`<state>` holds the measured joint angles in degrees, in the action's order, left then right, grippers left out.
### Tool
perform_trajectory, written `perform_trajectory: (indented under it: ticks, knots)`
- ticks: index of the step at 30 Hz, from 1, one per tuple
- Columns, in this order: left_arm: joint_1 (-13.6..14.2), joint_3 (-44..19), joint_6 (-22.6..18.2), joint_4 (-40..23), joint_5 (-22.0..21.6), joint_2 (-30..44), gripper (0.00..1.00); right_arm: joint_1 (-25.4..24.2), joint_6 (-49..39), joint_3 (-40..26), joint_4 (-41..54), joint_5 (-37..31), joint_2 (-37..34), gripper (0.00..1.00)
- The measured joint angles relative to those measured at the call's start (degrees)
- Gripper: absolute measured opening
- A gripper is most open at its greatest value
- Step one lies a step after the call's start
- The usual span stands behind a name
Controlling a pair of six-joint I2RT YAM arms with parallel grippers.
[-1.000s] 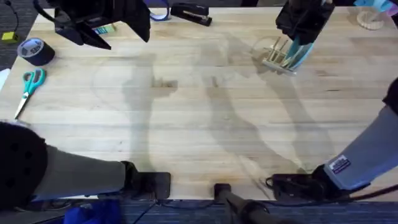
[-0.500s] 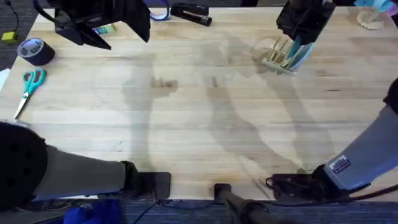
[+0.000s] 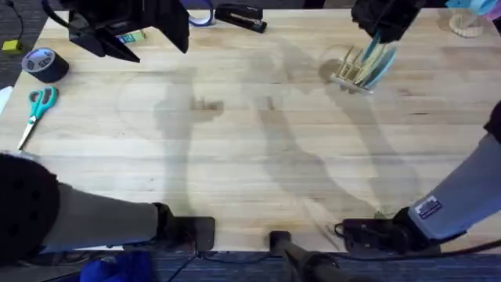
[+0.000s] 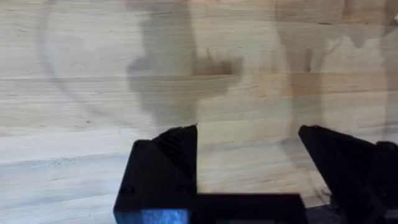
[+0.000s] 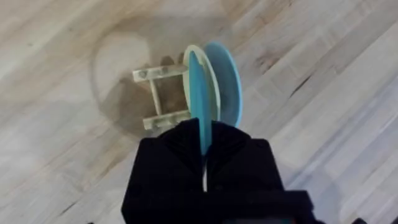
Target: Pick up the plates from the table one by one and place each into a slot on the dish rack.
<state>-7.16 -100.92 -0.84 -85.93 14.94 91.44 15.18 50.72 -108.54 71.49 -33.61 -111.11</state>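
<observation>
The left end effector [image 4: 249, 180] hangs wide open over bare worktop [image 3: 235, 157], idle. Below the right end effector [image 5: 204, 146], which pinches the blue plate's [image 5: 219, 84] rim, both plates stand on edge in the rack [image 5: 158, 96], pegs keeping them upright.

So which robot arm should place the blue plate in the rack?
The right one, probably. Its right gripper is pinched on the turquoise plate held over the dish rack with the cream plate in it. The left gripper hangs open over bare table.
</observation>
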Motion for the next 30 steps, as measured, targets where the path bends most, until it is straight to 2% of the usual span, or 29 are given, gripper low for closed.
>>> perform_trajectory:
  ticks: [7,30]
  knots:
    - [0.0,0.0,0.0,0.0,0.0,0.0,0.994,0.0,0.0,-3.1,0.0,0.0,2.2,0.032]
    - [0.0,0.0,0.0,0.0,0.0,0.0,0.994,-1.6,-1.8,-3.3,0.2,0.0,1.6,0.032]
